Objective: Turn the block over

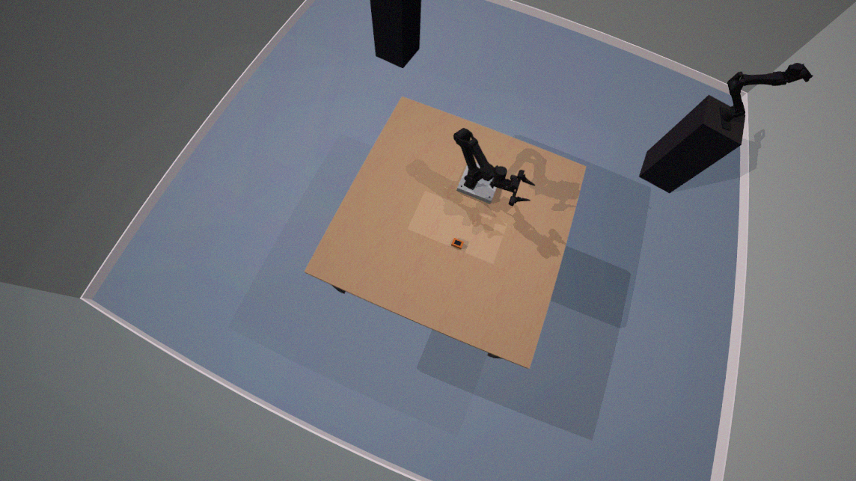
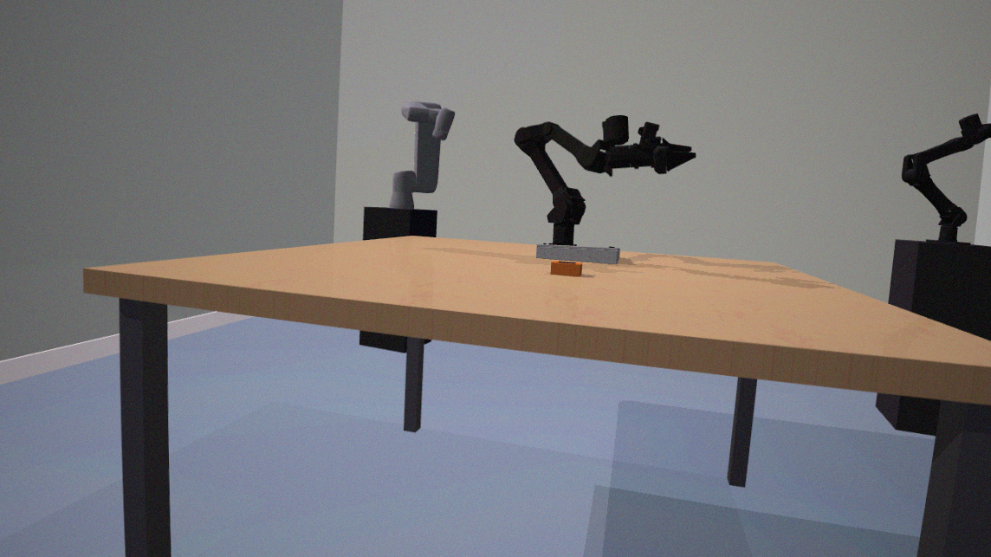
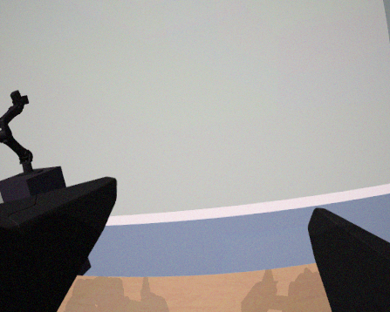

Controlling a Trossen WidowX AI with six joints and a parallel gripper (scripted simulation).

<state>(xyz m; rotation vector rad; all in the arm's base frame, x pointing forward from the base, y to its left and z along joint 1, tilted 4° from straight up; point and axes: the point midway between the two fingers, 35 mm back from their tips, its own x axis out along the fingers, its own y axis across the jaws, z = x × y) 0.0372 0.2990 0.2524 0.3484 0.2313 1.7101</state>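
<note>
The small orange block [image 1: 453, 245] [image 2: 566, 268] rests on the table [image 1: 391, 286] [image 2: 328, 302]. A dark mark shows on its top face in the top view, so the marked side faces up. My gripper [image 1: 532, 192] [image 2: 694, 155] [image 3: 215, 205] is open and empty. It is held level, high above the table, well away from the block and pointing off to one side. The block is not in the wrist view.
My arm stands on a light grey base plate [image 1: 473, 194] [image 2: 577, 253] close behind the block. A grey arm on a black pedestal [image 1: 396, 21] [image 2: 400, 222] and a black arm on another black pedestal [image 1: 691, 144] [image 3: 48, 183] stand off the table.
</note>
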